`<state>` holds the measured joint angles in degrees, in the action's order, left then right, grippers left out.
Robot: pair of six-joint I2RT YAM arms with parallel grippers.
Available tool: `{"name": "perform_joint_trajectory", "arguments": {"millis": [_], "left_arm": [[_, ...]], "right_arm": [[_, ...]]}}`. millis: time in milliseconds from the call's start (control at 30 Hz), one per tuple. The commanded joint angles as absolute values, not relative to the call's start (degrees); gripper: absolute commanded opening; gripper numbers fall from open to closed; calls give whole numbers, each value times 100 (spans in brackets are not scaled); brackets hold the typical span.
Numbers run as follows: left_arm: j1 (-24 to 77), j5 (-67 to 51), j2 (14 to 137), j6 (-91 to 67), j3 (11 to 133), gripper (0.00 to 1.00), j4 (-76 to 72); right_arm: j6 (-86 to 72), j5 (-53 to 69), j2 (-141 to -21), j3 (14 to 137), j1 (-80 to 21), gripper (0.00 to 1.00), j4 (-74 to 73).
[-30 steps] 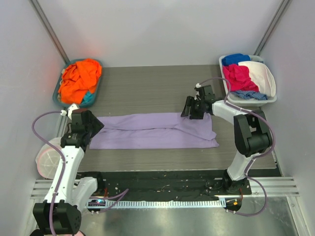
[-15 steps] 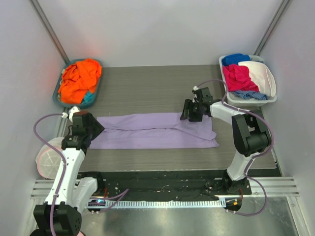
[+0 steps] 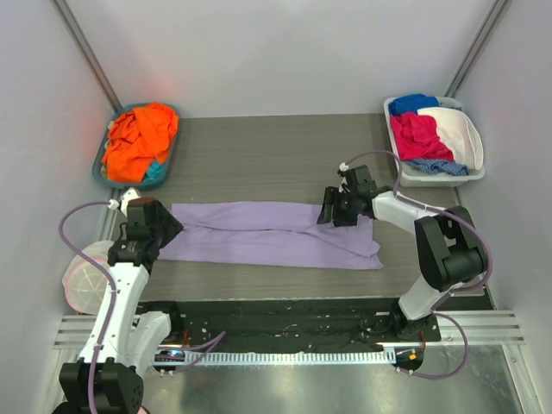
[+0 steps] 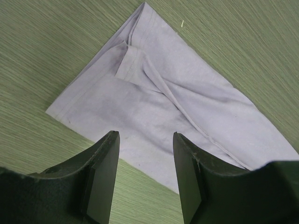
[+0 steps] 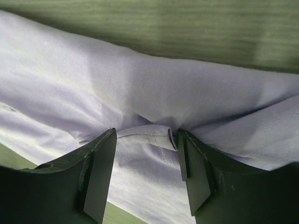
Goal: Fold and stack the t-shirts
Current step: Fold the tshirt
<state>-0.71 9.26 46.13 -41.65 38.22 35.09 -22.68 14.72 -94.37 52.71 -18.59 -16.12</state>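
one lavender t-shirt (image 3: 267, 233) lies on the desk (image 3: 259, 164), folded lengthwise; left claw (image 4: 145, 135) hangs apart over its end, right claw (image 5: 145, 133) apart astride a hem. orange t-shirts (image 3: 138, 134) wait in a basket (image 3: 97, 161).

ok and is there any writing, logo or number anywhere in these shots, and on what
None can be read in any view.
The lavender t-shirt: plain, no print or label showing.
The orange t-shirt and the clothes in the white bin: no lettering visible.
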Motion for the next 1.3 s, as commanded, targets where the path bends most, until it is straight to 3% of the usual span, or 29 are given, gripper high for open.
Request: {"name": "perform_joint_trajectory", "arguments": {"millis": [0, 300, 333, 433, 500, 800, 1267], "left_arm": [[-53, 844, 4518, -4175, 3779, 54, 3489], [-53, 817, 4474, -4210, 3718, 53, 3507], [-53, 809, 4465, -4210, 3718, 53, 3507], [-61, 826, 4456, -4201, 3718, 53, 3524], [-53, 826, 4447, -4210, 3718, 53, 3524], [-53, 800, 4482, -4219, 3691, 53, 3507], [-53, 747, 4509, -4228, 3674, 53, 3472]], "right_arm": [[-2294, 1547, -9018, 5116, -1934, 62, -1661], [-2312, 1556, -8868, 4948, -1978, 60, -1652], [-2303, 1556, -8877, 4940, -1978, 50, -1652], [-2303, 1547, -8921, 4904, -1986, 38, -1644], [-2303, 1529, -8921, 4887, -1986, 37, -1626], [-2303, 1485, -8824, 4887, -1986, 10, -1670], [-2461, 1722, -8104, 4887, -2188, 6, -2083]]}}
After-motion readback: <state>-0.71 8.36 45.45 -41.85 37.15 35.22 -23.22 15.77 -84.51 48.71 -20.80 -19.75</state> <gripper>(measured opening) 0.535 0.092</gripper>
